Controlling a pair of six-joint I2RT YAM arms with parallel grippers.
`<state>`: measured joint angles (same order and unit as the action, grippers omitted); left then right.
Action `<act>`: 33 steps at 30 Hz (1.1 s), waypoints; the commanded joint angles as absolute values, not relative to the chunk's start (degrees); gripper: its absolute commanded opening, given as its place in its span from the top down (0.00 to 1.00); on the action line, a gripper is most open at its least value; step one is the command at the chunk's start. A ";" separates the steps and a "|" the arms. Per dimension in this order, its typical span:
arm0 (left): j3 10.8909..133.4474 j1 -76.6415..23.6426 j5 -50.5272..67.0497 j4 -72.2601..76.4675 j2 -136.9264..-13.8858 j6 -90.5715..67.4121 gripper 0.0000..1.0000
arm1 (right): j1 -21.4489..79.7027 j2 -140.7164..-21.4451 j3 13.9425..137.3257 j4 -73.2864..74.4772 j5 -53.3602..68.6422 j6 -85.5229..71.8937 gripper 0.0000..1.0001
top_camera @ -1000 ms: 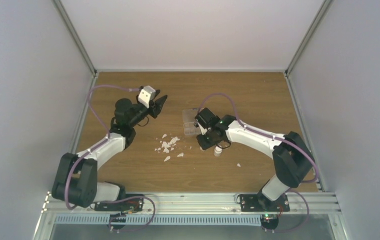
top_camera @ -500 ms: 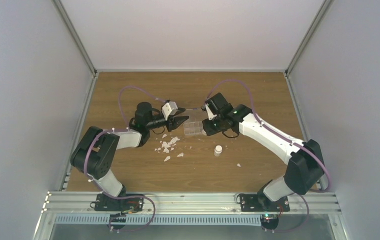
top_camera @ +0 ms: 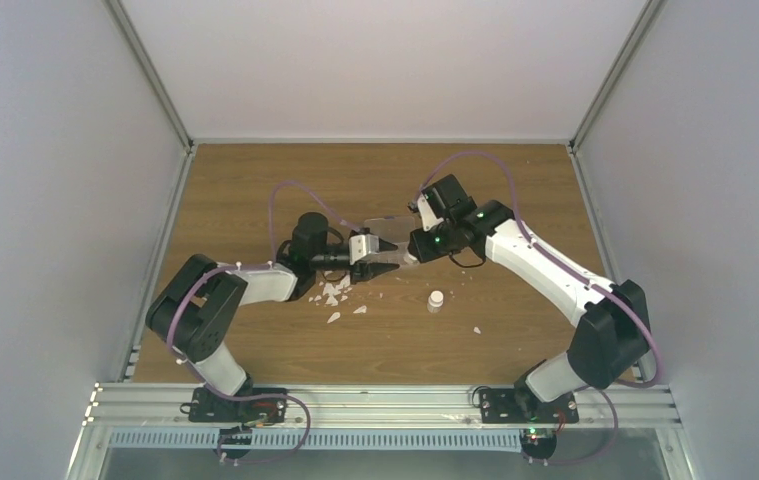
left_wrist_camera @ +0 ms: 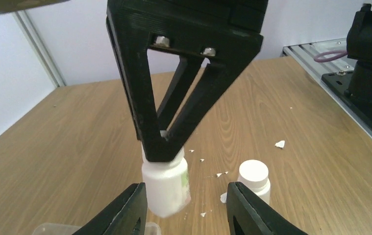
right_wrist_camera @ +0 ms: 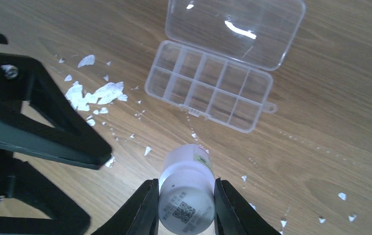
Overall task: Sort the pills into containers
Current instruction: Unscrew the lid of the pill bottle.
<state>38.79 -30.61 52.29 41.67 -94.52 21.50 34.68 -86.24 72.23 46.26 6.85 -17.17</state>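
My right gripper (right_wrist_camera: 186, 186) is shut on a small white vial (right_wrist_camera: 186, 196), held above the table with its printed cap toward the wrist camera. The left wrist view shows that same vial (left_wrist_camera: 166, 188) hanging from the right fingers (left_wrist_camera: 174, 98), between the wide-apart fingers of my left gripper (left_wrist_camera: 188, 213), closer to the left one. My left gripper (top_camera: 387, 253) is open and not gripping it. The container, a clear compartment box (right_wrist_camera: 208, 93) with its lid (right_wrist_camera: 235, 29) flipped open, lies just beyond the vial. No pills show.
A second capped white vial (top_camera: 436, 300) (left_wrist_camera: 254, 178) stands on the table toward the front right of the grippers. White flakes (top_camera: 335, 290) (right_wrist_camera: 95, 93) are scattered left of the box, with small crumbs around it. The two arms meet over the table's middle.
My left arm has swung right and lowered until its open fingers flank the vial. The right gripper has carried the vial away from the standing vial, toward the box.
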 commanded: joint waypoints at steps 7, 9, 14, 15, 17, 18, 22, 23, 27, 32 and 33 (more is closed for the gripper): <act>45.08 -34.63 43.38 39.17 -98.58 25.77 0.01 | 34.19 -85.19 73.30 45.85 14.30 -15.40 0.54; 45.87 -34.84 42.56 37.67 -99.32 26.31 0.01 | 34.19 -84.97 73.25 45.79 14.36 -15.31 0.54; 46.14 -34.89 42.67 36.84 -99.66 26.63 0.01 | 34.26 -84.65 73.37 45.82 14.82 -15.24 0.54; 46.21 -34.89 42.78 36.75 -99.81 26.71 0.01 | 34.20 -84.58 73.39 45.86 14.79 -15.13 0.54; 46.68 -34.89 43.39 36.02 -100.20 27.00 0.01 | 34.19 -84.44 73.54 45.87 14.71 -15.04 0.54; 46.86 -34.89 43.57 35.62 -100.53 27.15 0.01 | 34.20 -84.36 73.60 45.90 14.54 -14.98 0.54; 47.54 -34.89 43.94 34.43 -101.39 27.51 0.02 | 34.19 -83.96 73.83 46.12 13.80 -14.82 0.54; 47.48 -34.89 43.77 34.40 -101.47 27.66 0.02 | 34.12 -83.90 73.83 46.21 13.79 -14.85 0.54; 47.62 -34.72 44.03 34.13 -101.68 27.90 0.02 | 33.91 -83.59 73.91 46.23 14.11 -14.66 0.54; 47.74 -34.64 44.80 34.55 -101.95 27.86 0.07 | 33.62 -83.53 73.77 46.21 14.49 -14.38 0.53; 47.66 -34.56 45.51 34.81 -101.81 27.83 0.09 | 33.67 -83.76 73.68 46.15 14.64 -14.28 0.53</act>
<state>46.41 -34.68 44.73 32.73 -101.01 26.65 34.00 -84.86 72.47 46.02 13.32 -15.20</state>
